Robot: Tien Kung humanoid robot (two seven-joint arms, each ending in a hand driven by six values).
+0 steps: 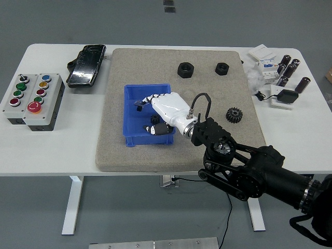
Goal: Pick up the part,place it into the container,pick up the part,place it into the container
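The white surface [62, 150] carries a grey felt mat [207, 78], and on it, left of centre, sits the shallow blue plastic container [136, 139]. The right hand [168, 108], white-shelled on a black arm, hangs over the container's right half with its fingers [148, 98] loosely spread and holding nothing. Just beneath it a small black gear-like part [155, 128] lies inside the container, so one placement looks done. Three parts are left on the mat: a black toothed gear [235, 114] to the right, and two black hex nuts [185, 69] [222, 68] at the far side. One more pick and place remains.
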